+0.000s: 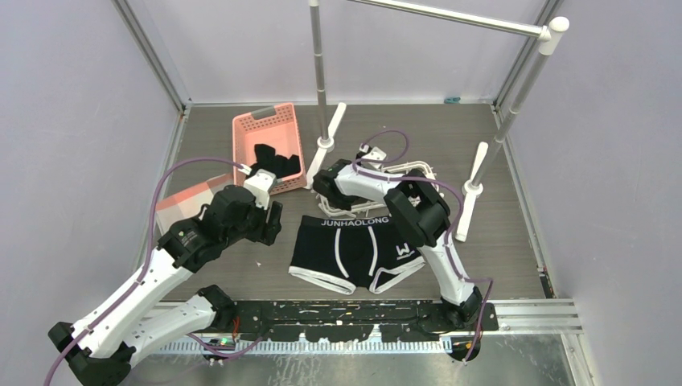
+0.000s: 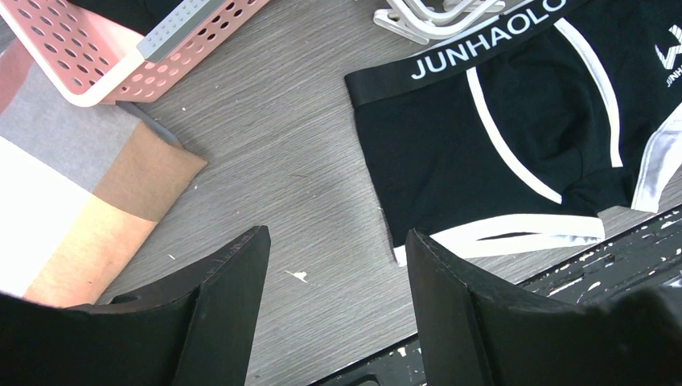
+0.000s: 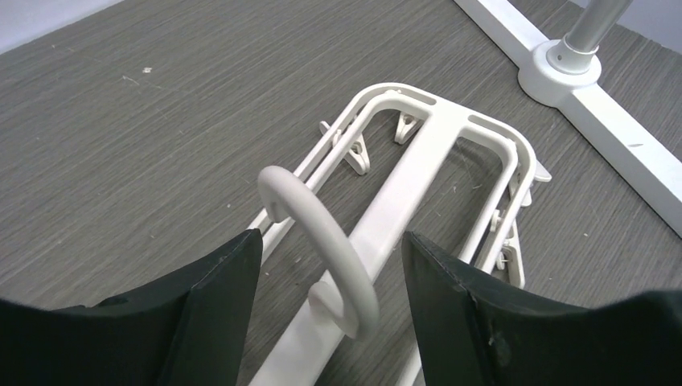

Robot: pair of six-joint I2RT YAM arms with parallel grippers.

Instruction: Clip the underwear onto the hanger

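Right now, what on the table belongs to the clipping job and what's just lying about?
Job: lettered black underwear, lying flat; white clip hanger, flat beside its waistband.
Lying about: pink basket; plain black garments inside it; folded orange-and-grey cloth; grey rail stand.

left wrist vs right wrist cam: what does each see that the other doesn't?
Left wrist only: the underwear, flat on the table, the pink basket, a checked cloth. Right wrist only: the hook of the hanger, inside the open right gripper, and the foot of the rail stand. Both: hanger clips (only a corner in left wrist), the table; the left gripper is open too.
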